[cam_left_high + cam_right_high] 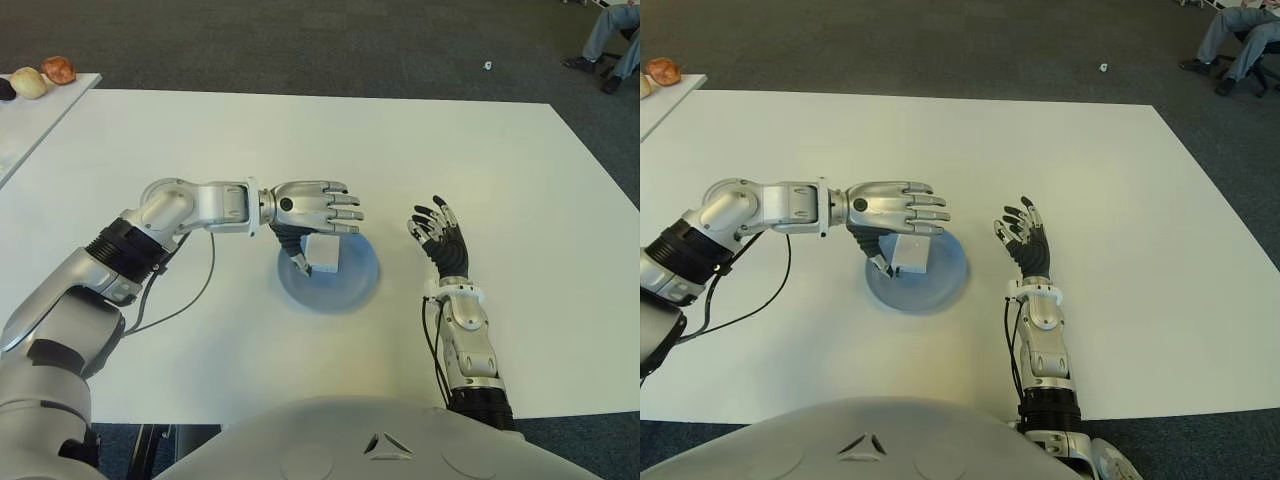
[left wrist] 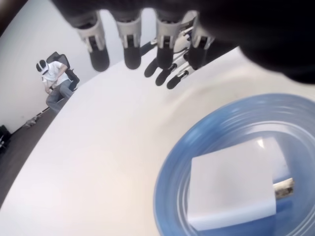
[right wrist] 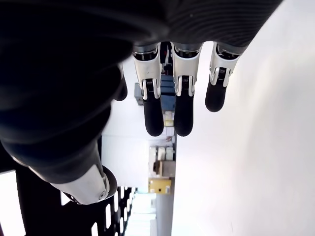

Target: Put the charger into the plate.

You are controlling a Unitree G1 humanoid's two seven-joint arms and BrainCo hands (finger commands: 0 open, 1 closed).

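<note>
The white cube charger lies inside the blue plate near the middle of the white table. In the left wrist view the charger rests flat in the plate with its metal prongs showing. My left hand hovers just over the plate's far-left part, fingers stretched out straight and open. Its thumb hangs down beside the charger; I cannot tell if they touch. My right hand shows to the right of the plate, fingers spread, holding nothing.
A second table at the far left carries round bread-like items. A seated person's legs show at the far right on the carpet. A black cable loops from my left arm over the tabletop.
</note>
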